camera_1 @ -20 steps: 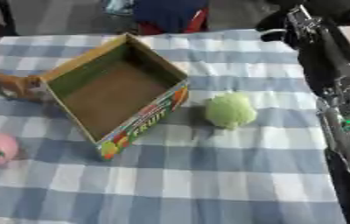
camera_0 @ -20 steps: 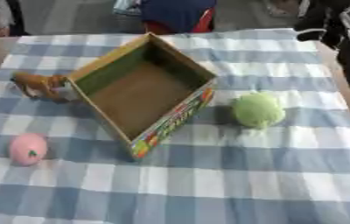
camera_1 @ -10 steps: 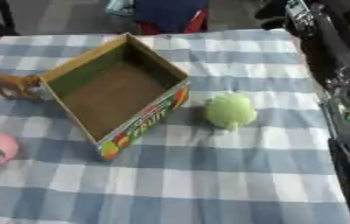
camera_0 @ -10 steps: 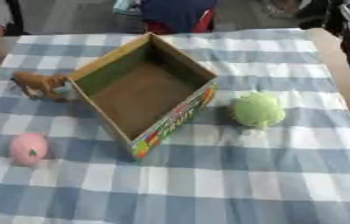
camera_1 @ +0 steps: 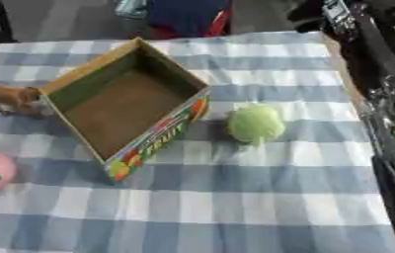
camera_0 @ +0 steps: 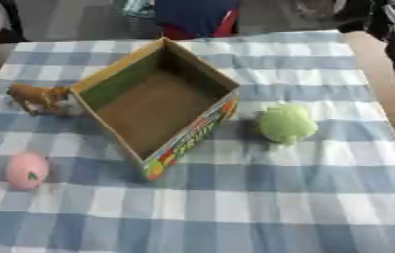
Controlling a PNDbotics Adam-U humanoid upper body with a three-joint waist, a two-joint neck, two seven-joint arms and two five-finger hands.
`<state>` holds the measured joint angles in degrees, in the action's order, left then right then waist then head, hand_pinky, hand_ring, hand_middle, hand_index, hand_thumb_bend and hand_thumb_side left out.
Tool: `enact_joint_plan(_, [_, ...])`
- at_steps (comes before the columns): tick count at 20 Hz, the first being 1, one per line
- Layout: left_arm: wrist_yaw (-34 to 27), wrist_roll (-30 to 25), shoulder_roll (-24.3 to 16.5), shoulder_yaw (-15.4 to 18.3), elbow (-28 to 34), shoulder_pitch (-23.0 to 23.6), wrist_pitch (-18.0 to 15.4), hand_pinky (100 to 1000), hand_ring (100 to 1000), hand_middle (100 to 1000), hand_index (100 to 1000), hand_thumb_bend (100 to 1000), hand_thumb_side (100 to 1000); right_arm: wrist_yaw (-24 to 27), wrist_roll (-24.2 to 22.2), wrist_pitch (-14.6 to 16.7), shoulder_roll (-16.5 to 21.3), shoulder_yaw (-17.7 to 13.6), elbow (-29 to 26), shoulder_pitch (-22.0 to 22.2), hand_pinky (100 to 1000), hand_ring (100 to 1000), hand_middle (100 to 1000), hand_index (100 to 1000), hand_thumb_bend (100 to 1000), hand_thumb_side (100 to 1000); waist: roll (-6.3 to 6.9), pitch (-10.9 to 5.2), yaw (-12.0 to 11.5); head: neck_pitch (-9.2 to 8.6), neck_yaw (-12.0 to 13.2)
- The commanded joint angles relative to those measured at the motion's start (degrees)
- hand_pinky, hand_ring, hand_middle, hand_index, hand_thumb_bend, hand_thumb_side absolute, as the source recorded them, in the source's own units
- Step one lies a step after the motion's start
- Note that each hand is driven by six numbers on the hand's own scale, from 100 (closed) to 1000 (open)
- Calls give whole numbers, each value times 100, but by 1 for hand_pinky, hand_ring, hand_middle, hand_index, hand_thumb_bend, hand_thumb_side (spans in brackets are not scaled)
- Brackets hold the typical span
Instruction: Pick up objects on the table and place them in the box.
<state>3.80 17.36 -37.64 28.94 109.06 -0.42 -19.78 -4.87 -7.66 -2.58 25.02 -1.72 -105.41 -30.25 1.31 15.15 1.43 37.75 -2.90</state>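
nothing on the table [camera_0: 235, 217] has shifted since a second ago; only the right arm [camera_1: 382, 74] along the right edge has drawn a little further up and out of the left eye view. its hand cannot be made out, so whether it is clenched or released i cannot tell, and the left hand shows nowhere. the box [camera_0: 153, 106] is empty. the green toy [camera_0: 286, 123] sits just right of it, the brown animal [camera_0: 38, 98] at its left wall, the pink ball [camera_0: 26, 170] well apart. no pick seems begun yet.

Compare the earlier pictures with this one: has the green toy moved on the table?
No. The green toy lies at the same spot right of the box, same gap between them.
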Motion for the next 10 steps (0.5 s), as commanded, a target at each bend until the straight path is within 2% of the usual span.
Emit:
enact_joint_plan(1, [306,-298,-695,-168,-378,-161,-34,359,754,680,881,310,720,38,-10,18,167,0,-130,-89,732,754,606,911,100,1000,11,-94,22,-52,44])
enact_joint_plan(7, [863,-855,-1601,-482,-1282,-401,-191,403,777,719,893,292,742,72,-25,29,186,19,-137,-92,734,754,605,911,100,1000,31,-100,114,-101,121])
enact_joint_plan(10, [1136,-1128,-2044,-717,-1725,-669,-268,430,792,740,900,296,737,85,-27,28,184,26,-139,-97,734,753,605,911,100,1000,27,-95,146,-92,158])
